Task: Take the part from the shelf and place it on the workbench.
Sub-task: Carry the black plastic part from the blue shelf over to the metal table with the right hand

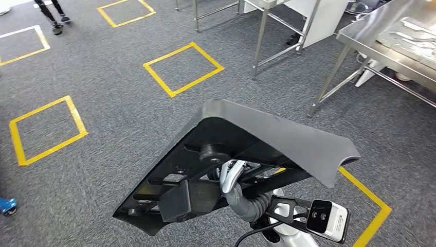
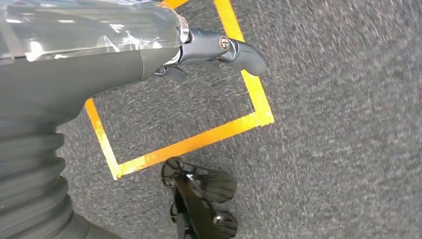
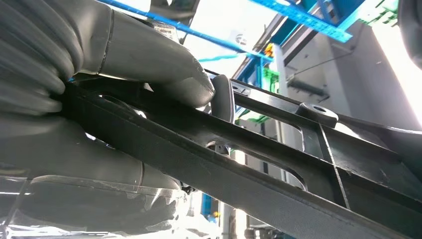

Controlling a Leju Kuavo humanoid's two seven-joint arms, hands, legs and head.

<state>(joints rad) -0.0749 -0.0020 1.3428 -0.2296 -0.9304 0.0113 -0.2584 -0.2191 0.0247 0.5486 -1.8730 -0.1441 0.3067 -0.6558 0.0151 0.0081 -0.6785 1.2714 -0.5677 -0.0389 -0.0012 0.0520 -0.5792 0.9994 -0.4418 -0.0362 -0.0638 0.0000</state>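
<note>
A large dark plastic part point(image 1: 277, 136), curved on its grey outer face and ribbed underneath, is held up low in the middle of the head view. My right hand point(image 1: 234, 188) grips it from below by an inner rib. In the right wrist view the thumb point(image 3: 149, 64) presses on a black rib of the part point(image 3: 278, 164). The steel workbench point(image 1: 360, 33) stands at the far right, apart from the part, with pale flat pieces on it. My left hand point(image 2: 209, 50) hangs over the grey carpet, its fingers apart and holding nothing.
Yellow tape squares point(image 1: 182, 68) mark the grey carpet. A steel table frame point(image 1: 259, 38) stands ahead in the middle, left of the workbench. A person's legs point(image 1: 51, 13) are at the far left. A small blue object point(image 1: 6, 205) lies at the left edge.
</note>
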